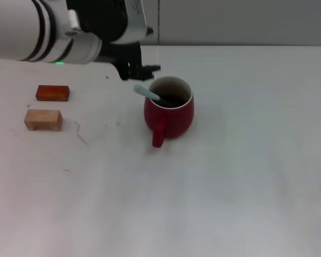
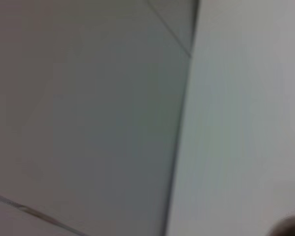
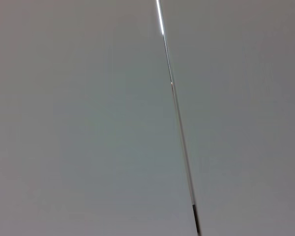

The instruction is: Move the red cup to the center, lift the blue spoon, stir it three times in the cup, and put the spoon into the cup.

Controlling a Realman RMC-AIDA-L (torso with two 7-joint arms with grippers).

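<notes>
Red cup (image 1: pixel 170 112), white-rimmed, blue spoon (image 1: pixel 146 92) leaning inside, handle out.

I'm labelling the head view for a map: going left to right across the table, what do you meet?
Light wooden block, then reddish-brown block, then left claw, then red cup with the blue spoon resting in it.

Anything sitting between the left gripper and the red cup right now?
Only the blue spoon's handle, sticking out of the red cup toward the left gripper; otherwise bare table, per the head view.
</notes>
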